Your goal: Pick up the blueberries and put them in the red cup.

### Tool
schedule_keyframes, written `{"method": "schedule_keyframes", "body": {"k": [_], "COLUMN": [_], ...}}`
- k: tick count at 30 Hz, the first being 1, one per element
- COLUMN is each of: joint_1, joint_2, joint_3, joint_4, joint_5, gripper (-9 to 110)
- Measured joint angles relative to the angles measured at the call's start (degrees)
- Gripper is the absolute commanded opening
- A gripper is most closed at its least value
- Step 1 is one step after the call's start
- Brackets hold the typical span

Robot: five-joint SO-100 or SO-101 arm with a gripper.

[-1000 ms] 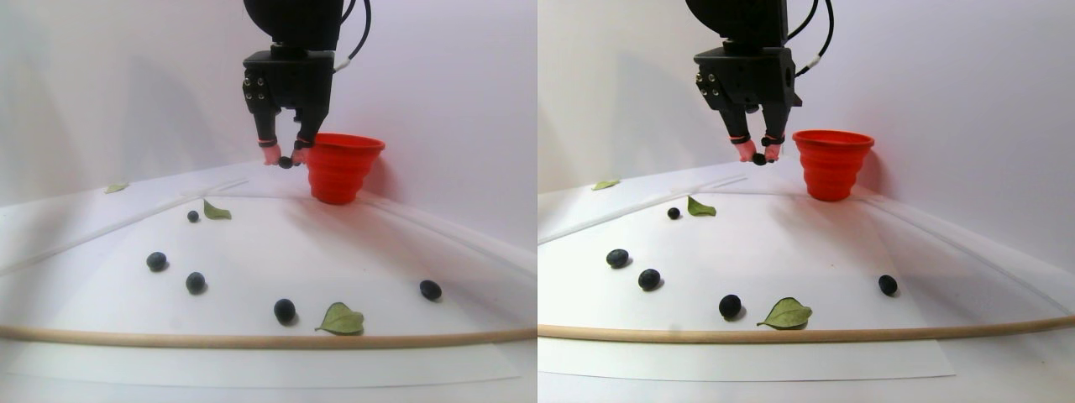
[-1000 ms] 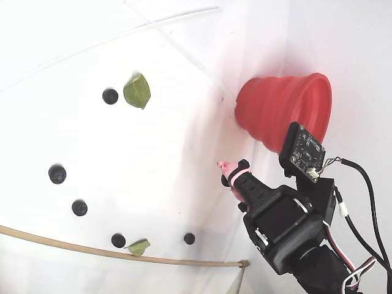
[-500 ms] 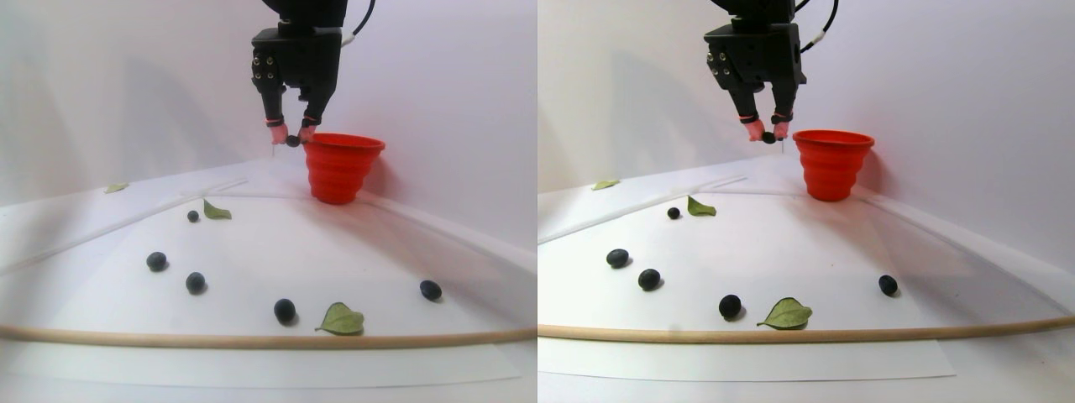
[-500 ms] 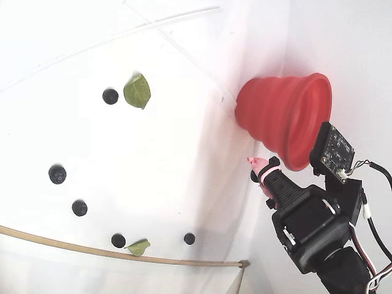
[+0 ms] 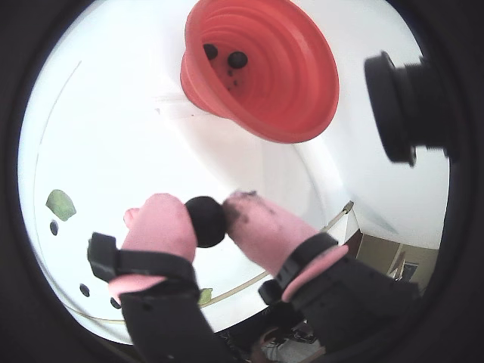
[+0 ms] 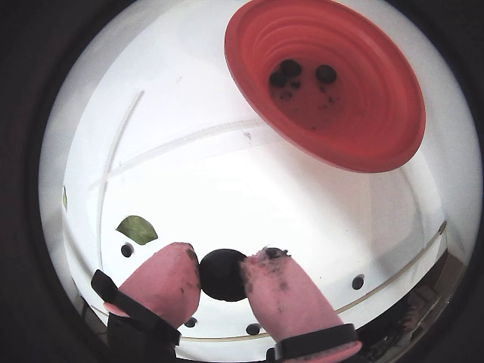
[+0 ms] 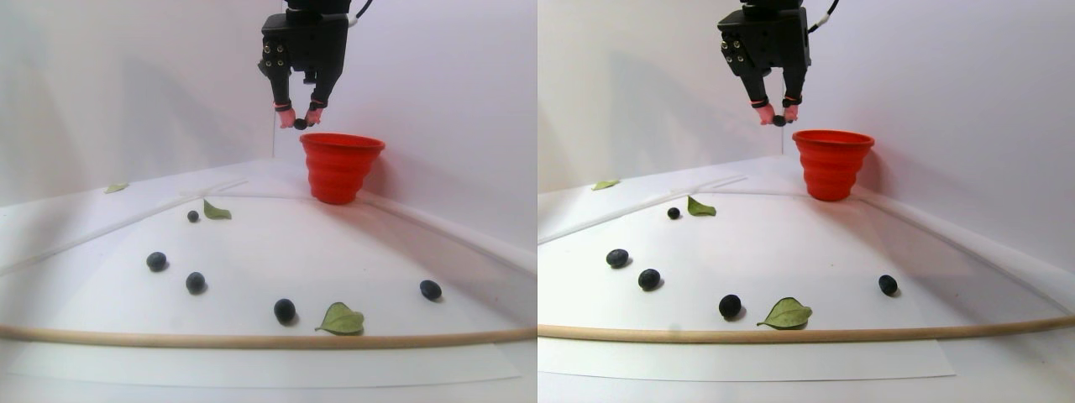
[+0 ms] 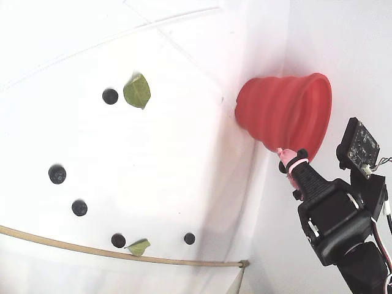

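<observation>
My gripper [image 5: 207, 219] is shut on a blueberry [image 5: 206, 221], pinched between its two pink fingertips; it also shows in the other wrist view [image 6: 222, 274]. In the stereo pair view the gripper [image 7: 300, 122] hangs high in the air, just left of the red cup [image 7: 340, 166] and a little above its rim. The red cup [image 6: 325, 83] stands at the back of the white sheet and holds three blueberries [image 6: 291, 69]. Several more blueberries [image 7: 195, 282] lie loose on the sheet. In the fixed view the gripper [image 8: 286, 160] is by the cup's rim [image 8: 323, 113].
Green leaves [image 7: 340, 319] lie among the loose berries. A thin wooden rod [image 7: 252, 340] runs along the front edge of the sheet. White walls close the back and right side behind the cup. A black camera [image 5: 401, 106] sticks out beside the gripper.
</observation>
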Motion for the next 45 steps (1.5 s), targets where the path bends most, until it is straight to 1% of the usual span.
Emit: {"method": "schedule_keyframes", "body": {"k": [19, 32, 45], "joint_1": [4.4, 9.0, 9.3], "joint_2": [-0.3, -5.9, -8.8], "joint_3": [-5.7, -8.7, -10.8], "joint_4": [0.0, -2.8, -4.1], "joint_5": [-2.5, -3.5, -4.6], "gripper": [10, 10, 10]}}
